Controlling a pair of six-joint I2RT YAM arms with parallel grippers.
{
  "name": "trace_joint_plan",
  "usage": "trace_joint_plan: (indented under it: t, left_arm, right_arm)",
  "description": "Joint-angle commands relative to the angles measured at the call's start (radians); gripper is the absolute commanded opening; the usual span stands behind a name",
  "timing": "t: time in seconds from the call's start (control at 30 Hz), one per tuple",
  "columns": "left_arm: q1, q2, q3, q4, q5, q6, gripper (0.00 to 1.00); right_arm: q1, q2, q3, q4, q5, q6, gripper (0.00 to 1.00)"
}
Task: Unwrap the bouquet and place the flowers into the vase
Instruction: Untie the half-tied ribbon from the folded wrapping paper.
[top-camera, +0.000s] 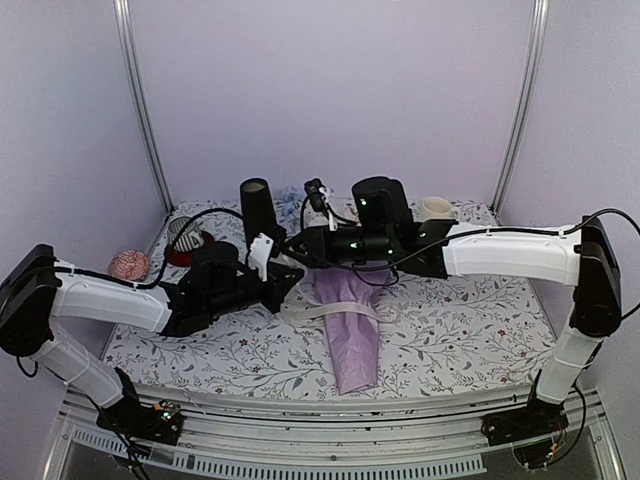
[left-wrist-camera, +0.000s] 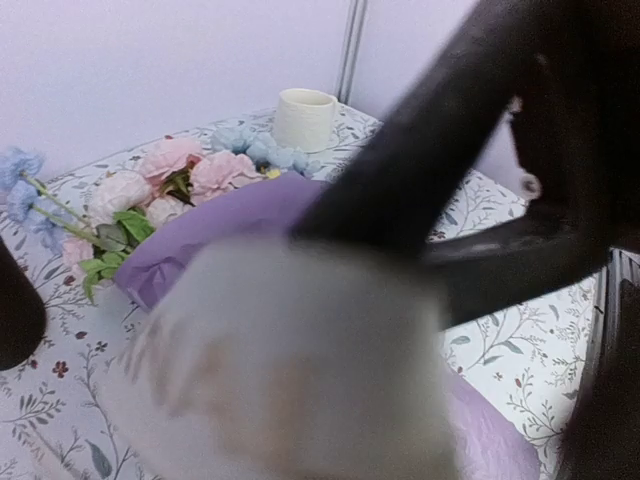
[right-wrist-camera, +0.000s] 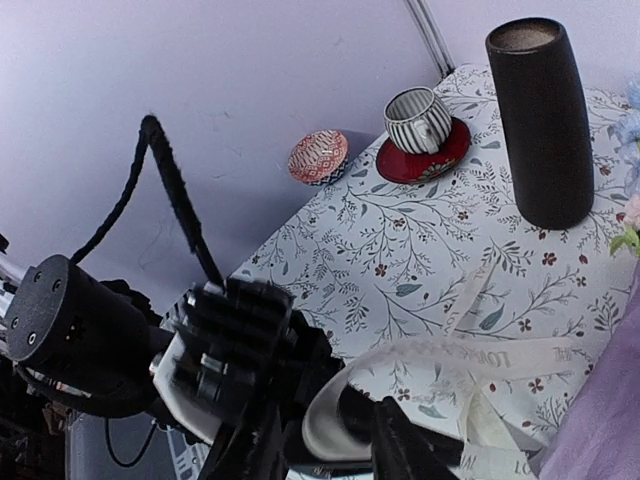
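Ribbon (top-camera: 305, 312), at 9 o'clock of bouquet (top-camera: 352, 340), looks soft and slippery: grip its loop. Left gripper (top-camera: 288, 284) closed, right gripper (top-camera: 297, 243) partly open.

- Left arm (top-camera: 110, 300): white link shells, black joint housings; thick black cable (right-wrist-camera: 168, 180) looping off the wrist; round black end cap (right-wrist-camera: 55, 305) with small screws.
- Right arm (top-camera: 510, 255): same white-and-black build; green indicator lights (top-camera: 388, 208) on the wrist block.
- Right gripper (right-wrist-camera: 325, 450): black fingers.
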Motion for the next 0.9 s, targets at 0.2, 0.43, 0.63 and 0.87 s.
trace_joint_plan:
  t: [0.2, 0.43, 0.63, 0.87]
  left_arm:
    - [0.147, -0.212, -0.104, -0.134, -0.409, -0.157, 0.00]
    - [0.190, -0.334, -0.149, -0.250, -0.761, -0.262, 0.00]
    - [0.192, -0.354, -0.134, -0.344, -0.932, -0.340, 0.00]
    - [0.193, -0.357, -0.116, -0.416, -1.014, -0.423, 0.00]
  right_arm:
    - [0.012, -0.145, -0.069, -0.159, 0.186, -0.276, 0.48]
    - [-0.001, -0.006, 0.049, -0.463, 0.194, -0.425, 0.51]
    - [-0.001, 0.084, 0.117, -0.521, 0.212, -0.466, 0.50]
    - [0.001, 0.236, 0.263, -0.648, 0.280, -0.530, 0.48]
